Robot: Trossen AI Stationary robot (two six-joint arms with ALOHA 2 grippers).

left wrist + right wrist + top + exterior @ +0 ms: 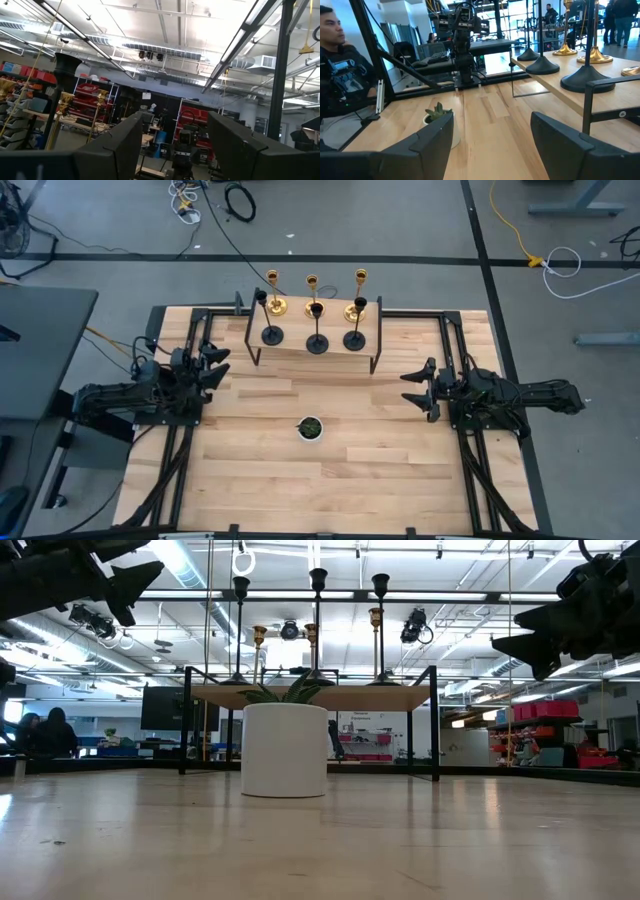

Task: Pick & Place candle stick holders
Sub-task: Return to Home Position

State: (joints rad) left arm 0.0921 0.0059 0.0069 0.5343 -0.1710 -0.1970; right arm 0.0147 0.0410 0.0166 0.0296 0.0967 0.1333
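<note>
Nearest the lens in the right wrist view are the right arm's (pixel 510 395) jaws. They are spread wide and pinch nothing, and bare counter (pixel 492 112) shows through the gap. The left arm's (pixel 130 395) jaws are also parted and empty, and its wrist view looks out over the room rather than down at any work.

All six candle stick holders stand on the shelf (pixel 294 340), which lies ahead of both sets of jaws and between them. The three black holders (pixel 317 343) form the row nearer the jaws, and the three gold holders (pixel 276 306) form the row behind. Each stem stands upright, so its long axis runs straight up from the shelf top.

The left jaws sit just beside the shelf's near left corner. The right jaws hang a little farther from its right end, so the left arm looks slightly the nearer. A small white pot (pixel 310 428) with a green plant stands behind the line of the jaws, about midway between them and apart from both.

No holder is left on the counter, so the placing looks finished. Each arm has already pulled back and is still. The shelf lies inward and forward of each set of jaws, so staying outward and away from it should keep the tall, easily tipped stems safe.
</note>
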